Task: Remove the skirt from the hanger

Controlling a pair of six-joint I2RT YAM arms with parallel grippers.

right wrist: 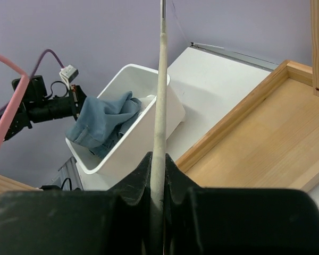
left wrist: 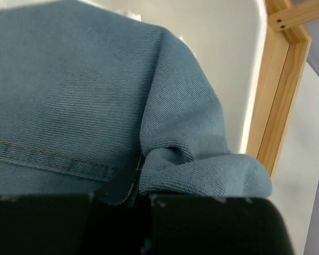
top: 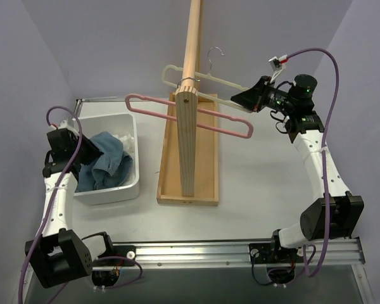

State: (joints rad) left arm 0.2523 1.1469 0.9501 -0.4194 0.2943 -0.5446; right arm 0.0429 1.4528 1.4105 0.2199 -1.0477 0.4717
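Left jaws: closed right down, with a fold of the denim garment (left wrist: 85, 90) pinched between them.
Right jaws: clamped shut on the bar of the off-white hanger (right wrist: 160, 106), out near its end.
Hangers: two, count them. There's the off-white one in the right jaws and a pink hanger (top: 225, 125), both lying across the wooden rack (top: 187, 145).
Pink one: bare, nothing draped on it. It crosses the rack's upright just below the off-white one. Its rounded right end sits near the right jaws but apart from them, and the left jaws are well away on the other side of the rack.
White cloth (top: 123, 136): one small patch, peeking out beside the denim inside the bin (top: 132, 183), near the left jaws. Too little shows to tell whether it's the skirt, or whether the jaws touch it.
Denim: one piece, heaped in the bin.
Bin count: one, white, on the tabletop (top: 259, 190) just left of the rack's tray base.
Rack: one, with a flat tray, an upright and a long round rod (top: 193, 38) running off the top of the overhead view.
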